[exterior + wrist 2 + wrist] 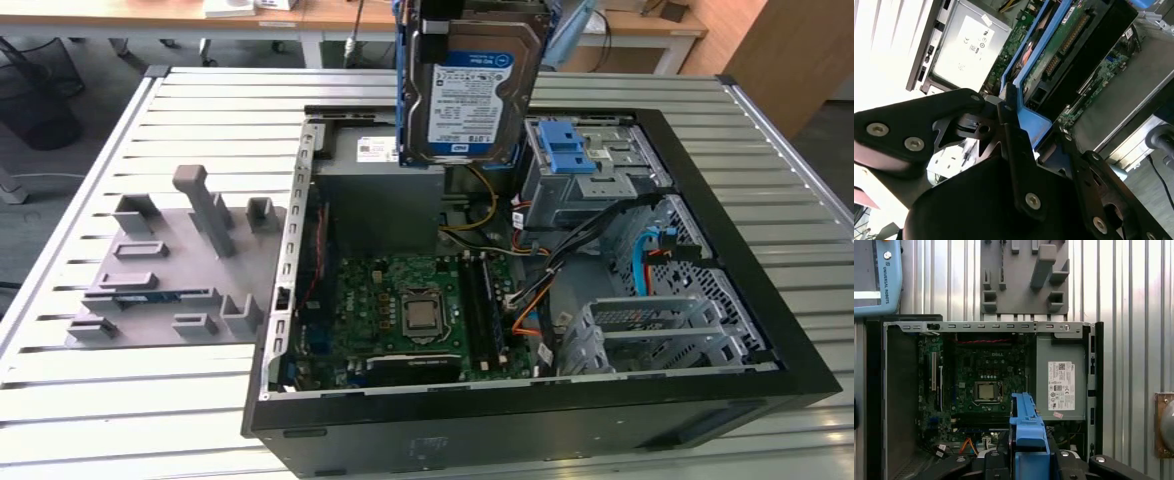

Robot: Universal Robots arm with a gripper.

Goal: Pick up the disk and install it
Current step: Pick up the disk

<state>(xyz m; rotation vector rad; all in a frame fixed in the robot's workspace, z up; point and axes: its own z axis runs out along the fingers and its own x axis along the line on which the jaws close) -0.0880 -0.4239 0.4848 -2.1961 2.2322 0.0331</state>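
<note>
Your open computer case [534, 415] lies on the slatted metal worktop [227, 105]. Inside it you can see the green motherboard [400, 300] with its bare processor in its socket and the grey power supply [380, 195] next to it. A metal drive cage [587, 170] with a blue latch sits towards the exterior view's right, and a second, perforated cage [654, 330] is near the case's front corner. Orange and black cables run between the board and the cages.

The disk [470, 95] hangs above the case, over the power supply and just beside the blue-latched cage, its label facing the exterior camera. Your pincer [1031, 127] is clamped on the disk's blue carrier; in the second wrist view a black finger [1009, 130] presses against the frame. You cannot tell from the exterior view how far the lower edge of the disk clears the parts below.

The grey fixture block [174, 270] lies at the exterior view's left, just beside the case wall, with bare slats around it. The pincer's body is cut off at the exterior view's edge, and the disk hides part of the case behind it.
</note>
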